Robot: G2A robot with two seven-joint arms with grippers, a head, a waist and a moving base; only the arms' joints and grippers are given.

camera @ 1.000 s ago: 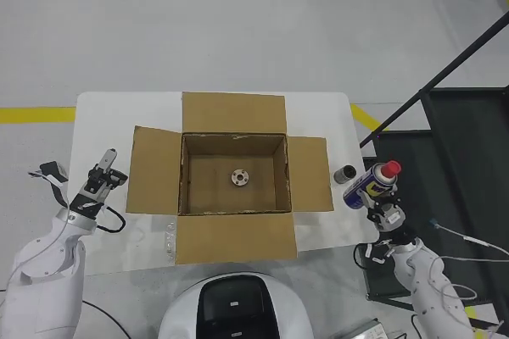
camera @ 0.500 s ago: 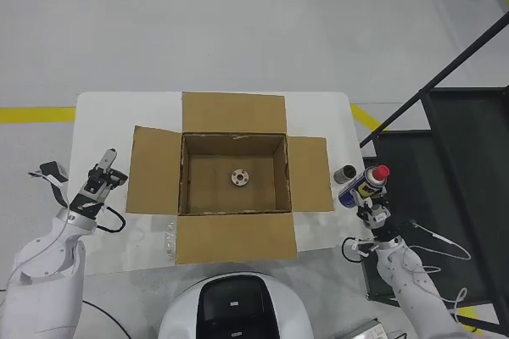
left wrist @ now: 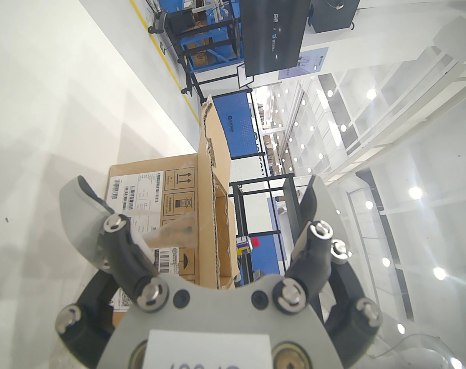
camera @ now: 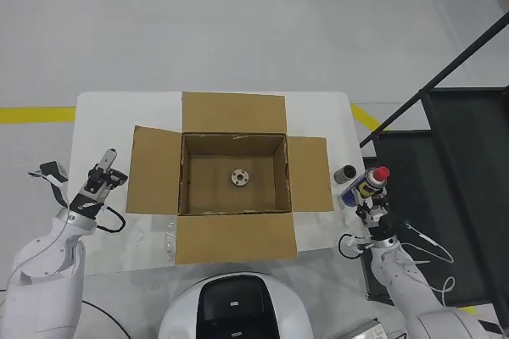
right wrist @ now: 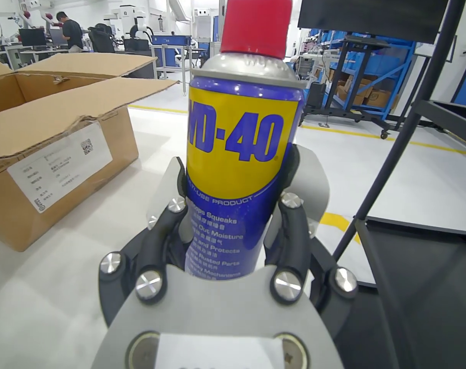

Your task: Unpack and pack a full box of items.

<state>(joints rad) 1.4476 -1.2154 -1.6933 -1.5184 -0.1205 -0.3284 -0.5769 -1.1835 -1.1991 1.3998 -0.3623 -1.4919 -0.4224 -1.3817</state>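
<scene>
Top view: open cardboard box (camera: 234, 112) centre frame on the white table (camera: 110, 119), four flaps splayed, one small round metal part (camera: 238, 177) on its floor. At right-middle of frame the spray can (camera: 366, 186) sits off the box's right flap by the table's right edge, just beside a short grey cylinder (camera: 345, 173), with the right gripper (camera: 371, 202) below it in frame. At left-middle, just off the left flap, is the left gripper (camera: 109, 166). A clear item (camera: 169, 238) lies by the near flap's left corner, can't tell what. Right wrist view adds grip detail: fingers (right wrist: 313, 184) clamped either side of the can's lower body. The can has a blue-and-yellow wrap with big lettering, small white text lower down, a silver shoulder and a red cap (right wrist: 256, 20). Can't tell whether its base touches the table. Same view shows a white printed label (right wrist: 60, 167) with a code square on the box's side wall. Left wrist view: that gripper's fingers (left wrist: 79, 205) spread wide apart; the box side ahead carries barcode stickers (left wrist: 131, 193) and printed handling symbols.
</scene>
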